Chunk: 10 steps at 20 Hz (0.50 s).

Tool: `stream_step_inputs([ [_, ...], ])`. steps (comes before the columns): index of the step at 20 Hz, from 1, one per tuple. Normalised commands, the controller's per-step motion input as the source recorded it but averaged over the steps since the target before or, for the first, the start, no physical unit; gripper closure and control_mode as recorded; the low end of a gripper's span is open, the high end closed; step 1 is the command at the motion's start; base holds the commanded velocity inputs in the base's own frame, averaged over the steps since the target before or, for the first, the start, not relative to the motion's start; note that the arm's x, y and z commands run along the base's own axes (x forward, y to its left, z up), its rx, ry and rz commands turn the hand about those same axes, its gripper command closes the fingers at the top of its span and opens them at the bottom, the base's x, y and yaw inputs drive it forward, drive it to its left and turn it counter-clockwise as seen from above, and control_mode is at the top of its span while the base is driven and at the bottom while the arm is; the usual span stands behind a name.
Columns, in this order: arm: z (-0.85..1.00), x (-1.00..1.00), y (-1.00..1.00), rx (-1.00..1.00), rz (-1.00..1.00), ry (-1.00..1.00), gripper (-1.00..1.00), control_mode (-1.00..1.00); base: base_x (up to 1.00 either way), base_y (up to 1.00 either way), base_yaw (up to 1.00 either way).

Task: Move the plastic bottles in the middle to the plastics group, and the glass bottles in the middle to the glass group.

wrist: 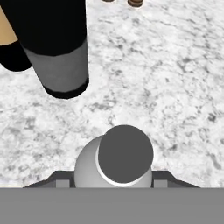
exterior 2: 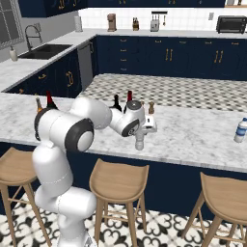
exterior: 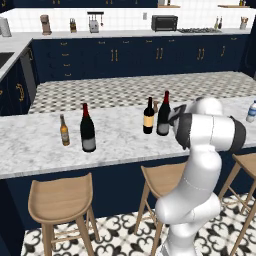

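Observation:
The small pale plastic bottle (wrist: pixel 114 162) with a dark grey cap stands on the marble counter (exterior: pixel 40 145), right under my hand. My gripper (wrist: pixel 113 180) points straight down over it (exterior 2: pixel 140 137), and its fingers press against the bottle's sides (exterior 2: pixel 140 145). Just beyond it stand the tall wine bottle with red foil and grey label (exterior: pixel 163 115) and the shorter one with a cream-yellow label (exterior: pixel 148 116). At the counter's left, the amber beer bottle (exterior: pixel 64 130) and a red-topped wine bottle (exterior: pixel 88 130) form the glass group. The blue-capped water bottle (exterior: pixel 251 111) sits far right.
A small brown shaker (exterior: pixel 155 106) stands behind the two middle wine bottles. Wooden stools (exterior: pixel 60 200) line the counter's near side below my arm. Between the middle bottles and the water bottle (exterior 2: pixel 240 130) lies bare marble.

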Motion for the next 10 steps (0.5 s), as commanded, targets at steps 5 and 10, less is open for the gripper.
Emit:
stream_step_inputs([
  [5,0.31,-0.28,-0.36,0.01,0.0,0.0,1.0,-1.0,0.0,0.0,0.0],
  [10,0.64,-0.53,-0.63,0.08,-0.05,0.0,1.0,-1.0,0.0,0.0,0.0],
])
